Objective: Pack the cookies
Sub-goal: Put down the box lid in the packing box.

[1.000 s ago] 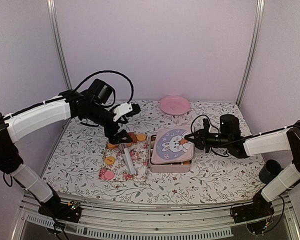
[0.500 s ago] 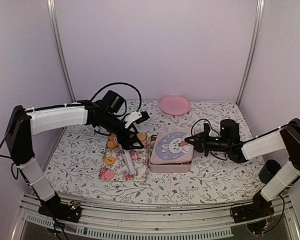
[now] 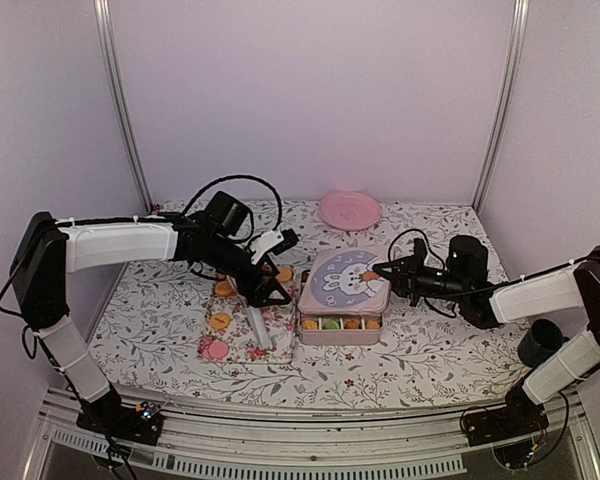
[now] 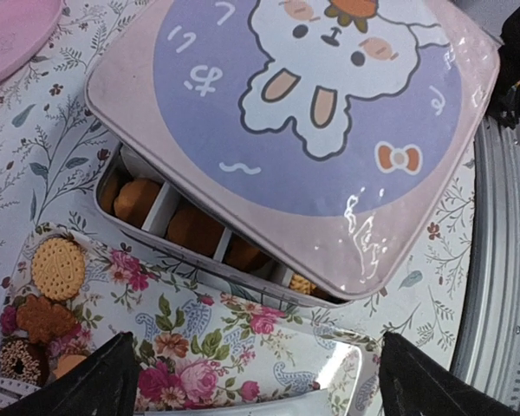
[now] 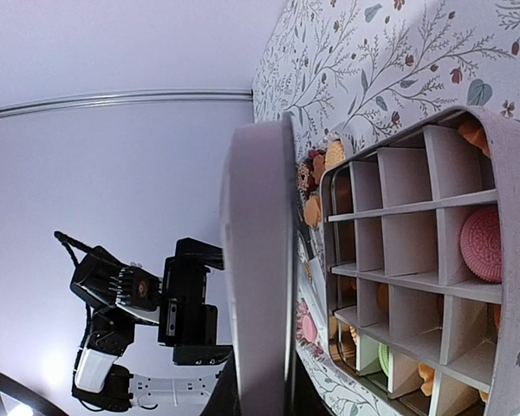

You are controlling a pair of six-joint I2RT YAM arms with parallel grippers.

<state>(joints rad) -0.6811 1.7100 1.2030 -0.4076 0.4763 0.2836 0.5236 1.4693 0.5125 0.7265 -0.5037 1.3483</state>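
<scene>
Left gripper (image 3: 267, 292) gapes wide, small round golden cookies (image 4: 58, 267) just beside it. Right gripper (image 3: 382, 268) pinches the raised pink bunny-print tin lid (image 3: 346, 281).

top: high, rear, wide | wrists: close, opposite sides | shared: tin lid (image 3: 348, 283)

the writing includes a few curly characters (image 4: 198, 76), perhaps japanese kana, printed white on the purple disc of the pink lid (image 4: 420, 199) around a cartoon rabbit (image 4: 329, 78). they appear turned and cannot be read with certainty.
</scene>
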